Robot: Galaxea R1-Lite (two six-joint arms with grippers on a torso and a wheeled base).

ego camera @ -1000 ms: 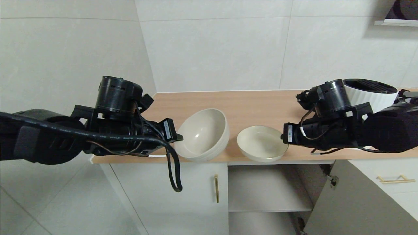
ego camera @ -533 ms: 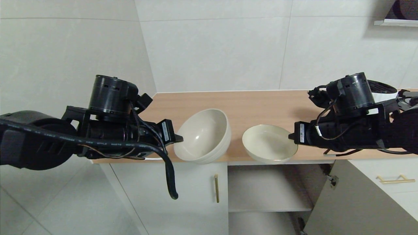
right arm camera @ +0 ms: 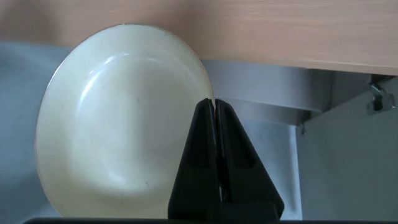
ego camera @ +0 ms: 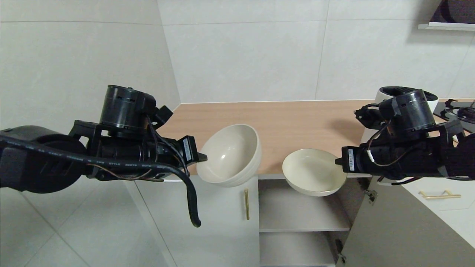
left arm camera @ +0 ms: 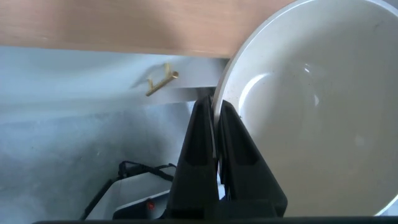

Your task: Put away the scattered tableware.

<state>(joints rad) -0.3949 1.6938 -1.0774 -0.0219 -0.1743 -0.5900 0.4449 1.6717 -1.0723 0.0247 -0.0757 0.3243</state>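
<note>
My left gripper [ego camera: 202, 157] is shut on the rim of a deep cream bowl [ego camera: 230, 154], which hangs tilted in the air at the wooden counter's [ego camera: 289, 122] front edge. In the left wrist view the black fingers [left arm camera: 214, 140] pinch that bowl's [left arm camera: 311, 106] rim. My right gripper [ego camera: 338, 161] is shut on the rim of a shallower cream bowl [ego camera: 311, 172], held in front of the open cabinet [ego camera: 300, 207]. The right wrist view shows the pinched rim [right arm camera: 214, 118] and the shallow bowl [right arm camera: 121, 118].
Below the counter, the cabinet shelf [ego camera: 302, 222] lies bare, with its door [ego camera: 393, 230] swung open to the right. A shut door with a brass handle [ego camera: 245, 204] stands on the left. A white ribbed appliance [ego camera: 406, 97] sits at the counter's far right.
The camera view has shifted. The right gripper has carried the shallow bowl rightward and forward off the counter's edge, in front of the cabinet opening.
</note>
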